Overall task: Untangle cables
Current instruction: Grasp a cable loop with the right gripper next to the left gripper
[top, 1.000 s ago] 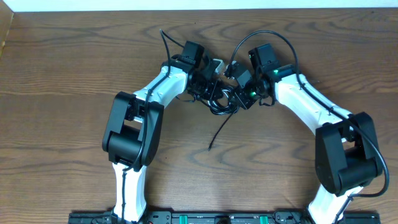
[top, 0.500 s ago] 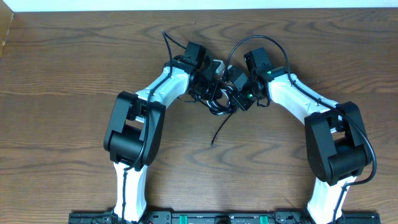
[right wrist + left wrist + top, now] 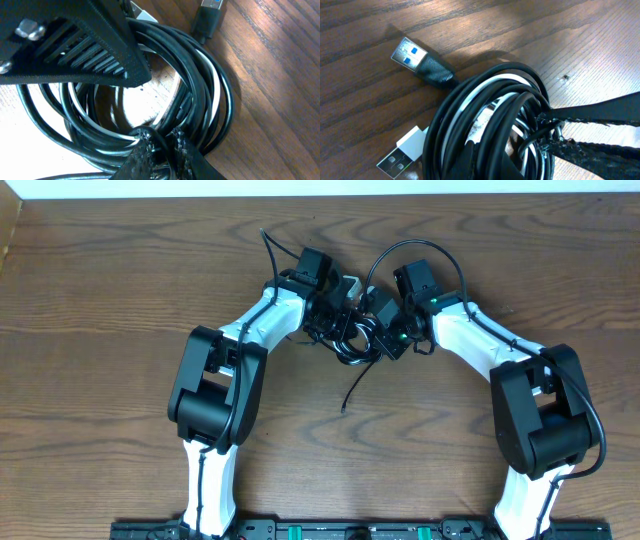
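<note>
The cables [image 3: 352, 345] are a coiled bundle of black cords and one white cord at the table's far middle, between my two grippers. In the left wrist view the bundle [image 3: 490, 120] fills the lower middle of the frame, with a black blue-cored plug [image 3: 415, 57] and a white plug [image 3: 402, 155] sticking out. My left gripper [image 3: 333, 320] [image 3: 480, 162] is closed in on the bundle from the left. My right gripper [image 3: 380, 335] [image 3: 162, 140] is shut on black strands at the coil's edge, and also shows in the left wrist view [image 3: 552, 132]. One loose black end [image 3: 346, 408] trails toward me.
The wooden table [image 3: 120, 290] has a white edge strip along the far side. Thick black arm cords [image 3: 420, 245] [image 3: 266, 242] arc over the right wrist and behind the left wrist. The left gripper's black body [image 3: 75, 45] overhangs the coil.
The right arm has shifted a little to the left, its elbow drawn in. The loose cable end has slid slightly right and away. The left arm has held still.
</note>
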Motion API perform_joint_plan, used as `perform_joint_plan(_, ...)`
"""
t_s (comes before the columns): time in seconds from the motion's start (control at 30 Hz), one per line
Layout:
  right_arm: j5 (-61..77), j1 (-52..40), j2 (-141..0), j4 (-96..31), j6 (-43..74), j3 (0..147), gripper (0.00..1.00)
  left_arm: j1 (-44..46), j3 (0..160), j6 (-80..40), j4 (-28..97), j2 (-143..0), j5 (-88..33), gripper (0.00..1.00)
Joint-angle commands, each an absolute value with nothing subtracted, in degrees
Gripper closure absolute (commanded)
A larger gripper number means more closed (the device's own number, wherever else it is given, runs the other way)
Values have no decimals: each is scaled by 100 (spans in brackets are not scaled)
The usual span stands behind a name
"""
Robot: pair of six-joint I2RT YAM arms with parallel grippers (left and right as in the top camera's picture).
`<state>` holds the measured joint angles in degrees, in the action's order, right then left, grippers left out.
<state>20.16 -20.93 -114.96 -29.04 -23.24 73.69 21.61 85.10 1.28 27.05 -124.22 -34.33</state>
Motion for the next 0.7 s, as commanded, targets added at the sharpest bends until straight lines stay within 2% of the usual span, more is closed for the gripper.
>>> perform_joint_plan(0.0, 1726, -2147, -11815, -3068, -2340, 7043, 82, 2171, 8455, 113, 2727, -12634, -3227, 91)
perform_joint_plan(0.17, 1627, -2147, -11815, -3328, -2346, 7000, 78, 2171, 8455, 115, 2727, -12634, -3227, 91)
perform_joint_plan(0.3, 1490, -2147, -11815, -3341, -2532, 6836, 83, 2171, 8455, 115, 2727, -12634, -3227, 91)
perform_joint_plan(0.47, 1485, -2147, -11815, -3273, -2554, 6755, 80, 2171, 8455, 115, 2724, -12634, -3227, 91)
perform_joint_plan(0.57, 1350, -2147, -11815, -3406, -2558, 6751, 82, 2171, 8455, 115, 2722, -12634, -3227, 91)
perform_joint_plan(0.67, 816, -2147, -11815, -3463, -2558, 6716, 83, 2171, 8455, 115, 2716, -12634, -3227, 83)
